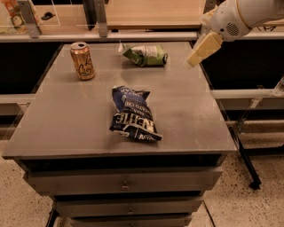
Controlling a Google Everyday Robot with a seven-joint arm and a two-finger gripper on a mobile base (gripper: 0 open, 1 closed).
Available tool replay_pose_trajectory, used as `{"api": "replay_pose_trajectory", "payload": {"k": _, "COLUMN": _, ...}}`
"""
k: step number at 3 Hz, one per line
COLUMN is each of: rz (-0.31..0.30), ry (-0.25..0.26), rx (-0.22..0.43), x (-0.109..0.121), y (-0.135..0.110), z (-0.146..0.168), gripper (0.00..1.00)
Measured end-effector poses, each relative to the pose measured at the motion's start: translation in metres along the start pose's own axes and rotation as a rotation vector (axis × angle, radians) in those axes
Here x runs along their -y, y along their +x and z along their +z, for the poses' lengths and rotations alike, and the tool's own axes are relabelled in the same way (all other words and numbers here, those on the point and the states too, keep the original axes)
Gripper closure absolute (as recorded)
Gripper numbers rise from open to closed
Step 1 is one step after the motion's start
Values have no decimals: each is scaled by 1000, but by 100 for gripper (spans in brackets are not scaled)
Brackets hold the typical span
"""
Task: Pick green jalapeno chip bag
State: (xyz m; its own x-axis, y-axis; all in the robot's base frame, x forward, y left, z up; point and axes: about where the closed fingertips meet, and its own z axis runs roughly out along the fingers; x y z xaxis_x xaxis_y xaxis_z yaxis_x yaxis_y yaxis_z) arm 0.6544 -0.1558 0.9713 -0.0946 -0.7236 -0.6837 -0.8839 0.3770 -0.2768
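At the far edge of a grey table top (62, 119), towards its back right part, lies the green jalapeno chip bag (146, 54), crumpled and on its side, with a pale patch on its face. It touches nothing else on the table. To its left, near the back left corner, a gold drink can (82, 60) stands upright, well apart from the bag. Near the middle of the top lies a dark blue chip bag (133, 115) with white lettering, wrinkled and flat, running from the centre towards the front edge.

The gripper (200, 51) hangs in the air above the table's back right corner, to the right of the green bag and apart from it, slanting down and to the left from a white arm (239, 17) that enters at the upper right. It holds nothing; it is fully open.

The table top is smooth, dull and faintly scuffed. Under it sit grey drawers (122, 181), one above another, each with a small knob. Behind the table a pale metal rail (133, 36) runs across, and beyond it lies a light wooden board (155, 11). The floor (248, 208) is pale speckled stone. At the right, a dark slanted leg (244, 155) of a frame ends on the floor.
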Motion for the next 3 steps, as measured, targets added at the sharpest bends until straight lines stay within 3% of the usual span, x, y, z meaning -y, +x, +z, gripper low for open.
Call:
{"api": "replay_pose_trajectory", "payload": {"k": 2, "rz": 72, "ry": -112, "rx": 177, "x": 14, "y": -1, "z": 19, "gripper": 0}}
{"api": "replay_pose_trajectory", "payload": {"k": 3, "rz": 71, "ry": -163, "rx": 269, "x": 13, "y": -7, "z": 25, "gripper": 0}}
